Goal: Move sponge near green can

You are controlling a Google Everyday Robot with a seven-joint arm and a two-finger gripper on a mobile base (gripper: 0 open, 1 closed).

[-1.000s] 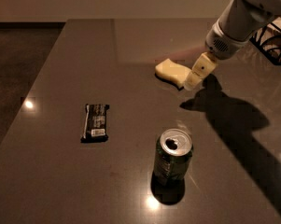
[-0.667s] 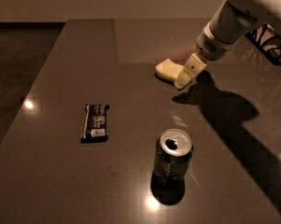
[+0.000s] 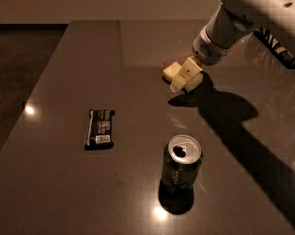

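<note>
The sponge (image 3: 169,71) is a pale yellow foam block lying on the dark table (image 3: 63,190), at the far middle. My gripper (image 3: 183,80) comes down from the white arm (image 3: 245,13) at the upper right and sits right over the sponge, covering its middle. The green can (image 3: 181,166) stands upright nearer the front, silver top with an open tab hole, well apart from the sponge and straight toward the camera from it.
A flat black snack bar (image 3: 100,128) lies to the left of the can. A black-and-white striped object (image 3: 277,45) sits at the far right behind the arm. The table's left edge runs diagonally, with dark floor (image 3: 14,72) beyond.
The arm has swung left and lower, bringing the gripper from the sponge's right end onto the sponge. The sponge, can and snack bar have stayed in place.
</note>
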